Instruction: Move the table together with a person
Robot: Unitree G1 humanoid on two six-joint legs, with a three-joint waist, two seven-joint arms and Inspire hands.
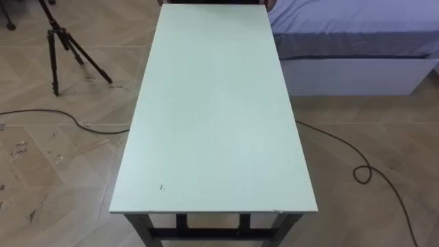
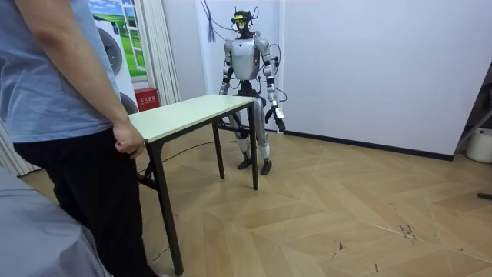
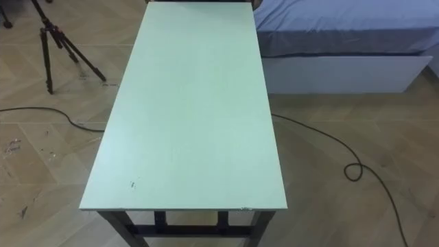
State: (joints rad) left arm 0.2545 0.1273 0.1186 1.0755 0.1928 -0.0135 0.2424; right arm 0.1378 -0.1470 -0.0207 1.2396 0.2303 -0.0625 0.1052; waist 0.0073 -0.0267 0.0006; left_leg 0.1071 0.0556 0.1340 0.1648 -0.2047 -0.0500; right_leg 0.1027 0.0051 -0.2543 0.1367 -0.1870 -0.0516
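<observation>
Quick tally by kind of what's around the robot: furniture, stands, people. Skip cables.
table: 1
bed: 1
tripod: 1
person: 1, at the table's far end from the robot
Total: 4

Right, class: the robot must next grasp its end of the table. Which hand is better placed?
Probably the right hand: in the room view it sits at the end of the table, near top height. The left hand hangs lower, out to the side. A person's hand holds the other end.
</observation>
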